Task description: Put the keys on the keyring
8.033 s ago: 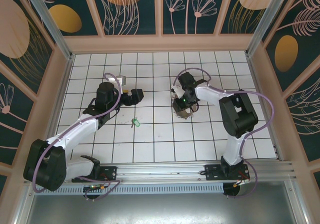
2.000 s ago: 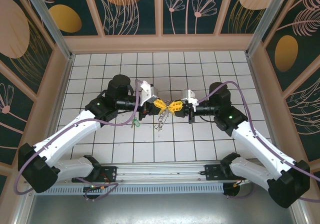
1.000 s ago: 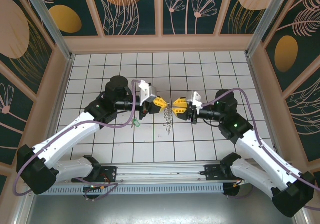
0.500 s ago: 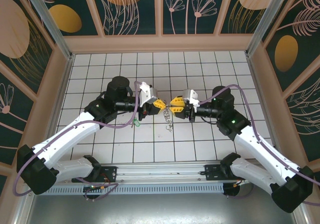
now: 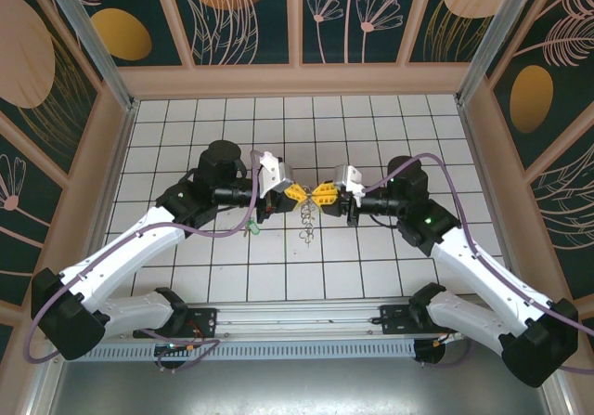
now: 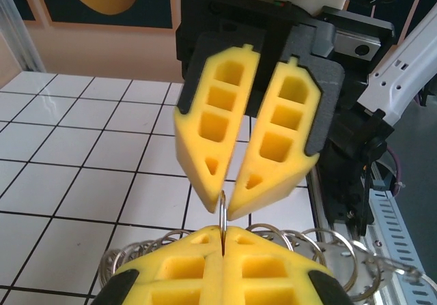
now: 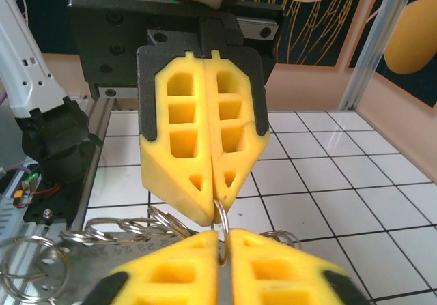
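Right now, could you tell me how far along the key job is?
Done: the keyring is picked up. In hand: left gripper pinches one of its rings, right gripper is closing on it. Remaining: the green key lies on the table, not yet threaded.

left hand pinches keyring, right hand is closing on it.

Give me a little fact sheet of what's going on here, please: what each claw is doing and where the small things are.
Left gripper: shut, pinching one ring of the keyring
Right gripper: closing on the same ring, tip to tip with the left
Keyring: bunch of silvery rings hanging below the two grippers
Keys: green-headed, lying on the tiles left of the keyring, untouched
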Controlling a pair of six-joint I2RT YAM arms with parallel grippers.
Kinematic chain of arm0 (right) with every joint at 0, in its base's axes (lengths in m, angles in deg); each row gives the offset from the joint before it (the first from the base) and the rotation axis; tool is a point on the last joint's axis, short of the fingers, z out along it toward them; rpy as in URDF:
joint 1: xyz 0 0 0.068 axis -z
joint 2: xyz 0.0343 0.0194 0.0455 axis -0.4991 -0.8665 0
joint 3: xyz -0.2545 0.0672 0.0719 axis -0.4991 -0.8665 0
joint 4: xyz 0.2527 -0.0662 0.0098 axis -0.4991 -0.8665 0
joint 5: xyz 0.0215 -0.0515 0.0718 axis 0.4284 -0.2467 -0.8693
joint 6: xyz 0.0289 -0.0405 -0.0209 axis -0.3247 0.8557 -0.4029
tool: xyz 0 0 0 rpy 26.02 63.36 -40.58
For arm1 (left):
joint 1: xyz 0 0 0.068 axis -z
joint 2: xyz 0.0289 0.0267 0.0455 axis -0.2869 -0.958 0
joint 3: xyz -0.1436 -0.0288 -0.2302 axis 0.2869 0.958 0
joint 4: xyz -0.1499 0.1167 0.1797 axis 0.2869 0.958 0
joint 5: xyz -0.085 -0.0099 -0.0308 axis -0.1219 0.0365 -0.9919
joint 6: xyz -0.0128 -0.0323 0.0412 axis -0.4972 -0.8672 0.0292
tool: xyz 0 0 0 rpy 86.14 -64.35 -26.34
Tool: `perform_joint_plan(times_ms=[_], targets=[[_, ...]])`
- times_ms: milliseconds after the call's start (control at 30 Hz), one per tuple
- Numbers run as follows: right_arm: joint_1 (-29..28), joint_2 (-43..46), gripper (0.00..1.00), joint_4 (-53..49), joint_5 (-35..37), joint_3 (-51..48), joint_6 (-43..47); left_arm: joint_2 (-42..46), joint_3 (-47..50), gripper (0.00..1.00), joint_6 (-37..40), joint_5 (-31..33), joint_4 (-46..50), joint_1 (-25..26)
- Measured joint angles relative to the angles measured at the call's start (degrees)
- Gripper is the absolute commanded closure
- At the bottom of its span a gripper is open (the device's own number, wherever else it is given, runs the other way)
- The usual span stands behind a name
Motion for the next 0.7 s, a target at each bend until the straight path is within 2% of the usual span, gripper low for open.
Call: perform_joint_plan(times_ms=[133,233,533,700], targets=[[0.0,-0.2,1.0,-0.8,0.0,0.4,-0.2,0.0,0.0,1.0,0.0,0.4,0.0,0.0],[0.0,0.4,1.0,0.4,-0.3,0.0,-0.8,0.2,0.2,0.89,-0.7,0.1,-0.9,0.0],[0.0,5.5,1.0,12.5,-4.4,-6.1,-8.5,3.0,5.1,0.78,-7.2,-3.8,-11.5,0.5],[0.0,6.5,1.0,21.4,-5.4,-9.9,-13.7,3.2,5.5,0.77,-9.6,-5.6,-14.0,0.5]])
